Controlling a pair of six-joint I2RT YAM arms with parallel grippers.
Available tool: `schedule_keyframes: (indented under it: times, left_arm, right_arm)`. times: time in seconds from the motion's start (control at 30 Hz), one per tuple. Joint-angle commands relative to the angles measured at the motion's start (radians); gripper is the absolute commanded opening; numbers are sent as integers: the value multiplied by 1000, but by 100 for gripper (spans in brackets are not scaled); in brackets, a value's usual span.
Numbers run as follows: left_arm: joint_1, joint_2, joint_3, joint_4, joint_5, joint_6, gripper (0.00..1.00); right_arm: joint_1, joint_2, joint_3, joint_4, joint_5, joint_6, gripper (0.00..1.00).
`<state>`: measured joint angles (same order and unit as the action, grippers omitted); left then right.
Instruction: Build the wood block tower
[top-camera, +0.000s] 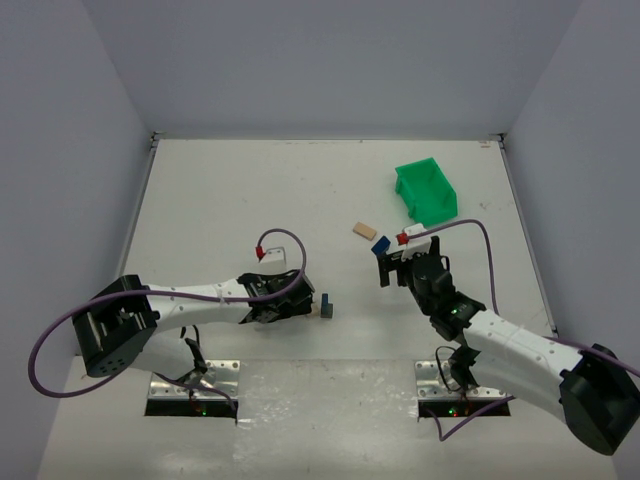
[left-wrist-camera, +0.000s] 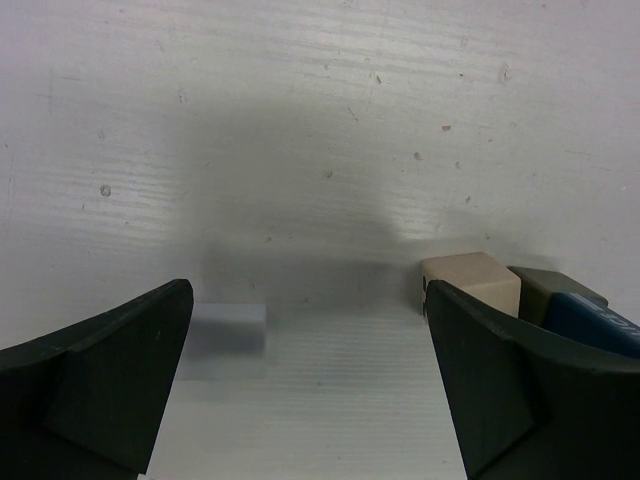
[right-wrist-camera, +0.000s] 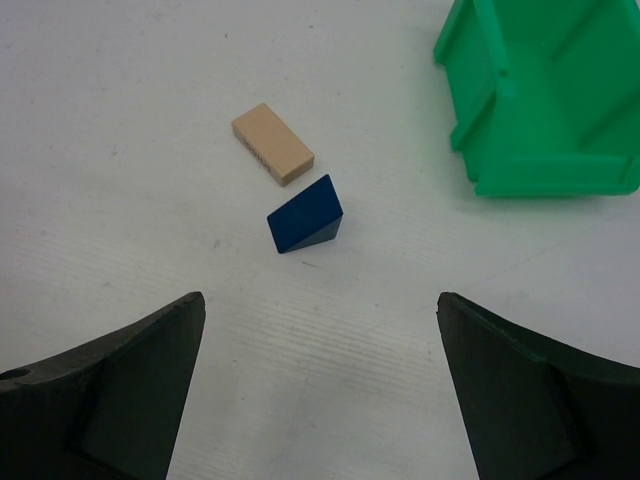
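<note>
Dark fingers (right-wrist-camera: 130, 390) of the right tool (right-wrist-camera: 320, 300) fill the bottom corners of the right wrist view, spread wide with nothing between them; straight ahead of that gap sits a blue wedge (right-wrist-camera: 306, 215) on the white tabletop (right-wrist-camera: 120, 120), sloping face up; just past it, a pale plank (right-wrist-camera: 273, 144), flat on its broad face, long axis running from upper left to lower right in this view; its lower end comes just beside the wedge's top corner, with a sliver of tabletop between them; off at the upper right stands a green bin (right-wrist-camera: 540, 100), its open inside showing.

Over to the left wrist view now; the left tool (left-wrist-camera: 308, 295) is low over the tabletop, jaws set wide apart, holding nothing; past the finger on the right of the view sits a tan cube (left-wrist-camera: 470, 283), square on the tabletop; close against its right side is a grey cube (left-wrist-camera: 550, 285), and nearer the camera a blue piece (left-wrist-camera: 600, 325), half hidden by that finger; whether it rests on the tabletop or on the grey cube, I cannot tell.

From above, the left arm reaches across to the right, its tool just left of that little cluster (top-camera: 327, 305) at the front middle of the tabletop; the right tool hangs on the near side of the wedge and plank; those two lie well apart from the cluster, further back and right, between it and the bin.
</note>
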<state>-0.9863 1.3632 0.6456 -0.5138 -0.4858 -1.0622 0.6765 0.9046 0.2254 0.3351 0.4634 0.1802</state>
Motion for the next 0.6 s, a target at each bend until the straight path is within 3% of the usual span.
schedule_keyframes:
  times: [0.0, 0.57]
  left_arm:
    - [15, 7, 5, 40, -10, 18, 100]
    - [20, 11, 4, 68, -10, 31, 100]
  right_arm:
    - [-4, 0, 43, 28, 21, 6, 99]
    - [-4, 0, 42, 28, 24, 6, 99]
